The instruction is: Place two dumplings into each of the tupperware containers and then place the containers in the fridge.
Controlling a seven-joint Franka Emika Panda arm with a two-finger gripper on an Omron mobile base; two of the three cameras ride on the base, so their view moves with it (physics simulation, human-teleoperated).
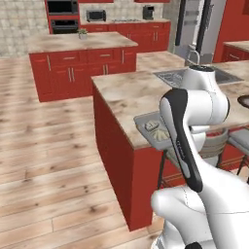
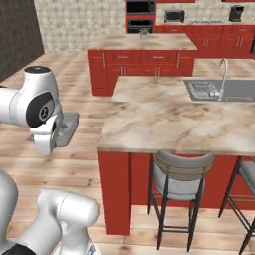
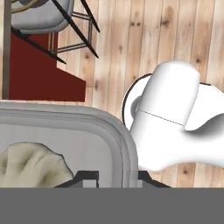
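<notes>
Translucent grey plastic is filling the lower left of the hand view, where the claw [image 3: 111,178] is pinching shut on the rounded rim of a tupperware container [image 3: 87,131], one dark tip showing inside the wall and one outside it. A pale crinkled dumpling [image 3: 30,166] is lying in that tray toward 9 o'clock of the claw. Beneath the tray, wooden floor [image 3: 144,39] is showing, so the container is hanging in the air rather than resting on anything. In the left base view the same tray [image 1: 146,124] is appearing just behind the white arm, at the near edge of the marble surface [image 1: 131,92], with two dumplings [image 1: 156,129] visible inside it. In the right base view the tray [image 2: 68,127] is sitting out at 9 o'clock of the red island, beside the arm's upper joint and clear of the surface. A grey-seated stool [image 2: 177,179] is standing under the island's near side. Farther back, at 1 o'clock, a sink [image 2: 219,89] is set into the marble.
</notes>
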